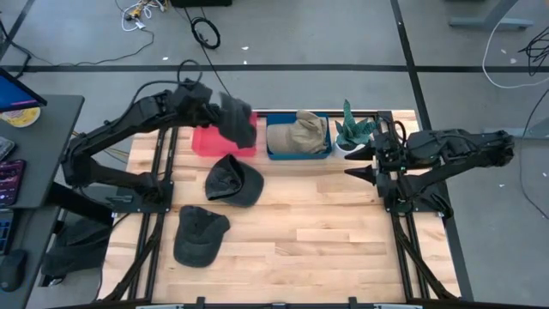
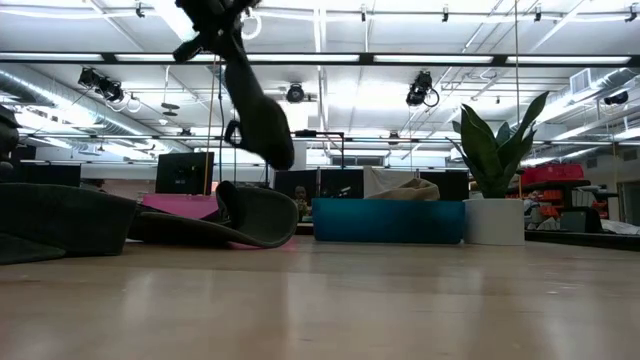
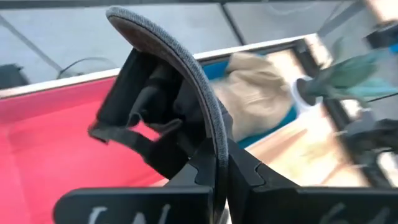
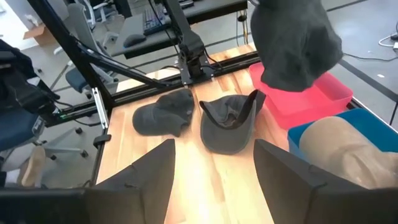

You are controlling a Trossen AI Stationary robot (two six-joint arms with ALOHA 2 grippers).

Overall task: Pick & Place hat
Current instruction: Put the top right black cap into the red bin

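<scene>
**Dark hat hangs over the pink bin, ready to drop**

Taking the pink bin (image 1: 210, 142) as the landmark and working from the near edge of the desk (image 1: 317, 249) outward: a dark cap (image 1: 199, 234) lies nearest, well short of the bin. A second dark cap (image 1: 233, 180) sits just in front of the bin, crown down.

Above the bin's right end, the left tool (image 3: 221, 177) is clamped together on the brim of a dark hat (image 1: 238, 118). The hat dangles crown-down, so opening the tool should probably let it fall straight in.

Right of the pink bin stands a blue bin (image 1: 298, 151) holding a tan hat (image 1: 300, 133), then a potted plant (image 1: 353, 133). Beyond the plant the right tool (image 1: 364, 163) waits, fingers apart and empty.

The desk is pale wood planking in a black frame. Beyond lies grey floor with loose cables; the low view shows an open workshop with ceiling lights.
</scene>
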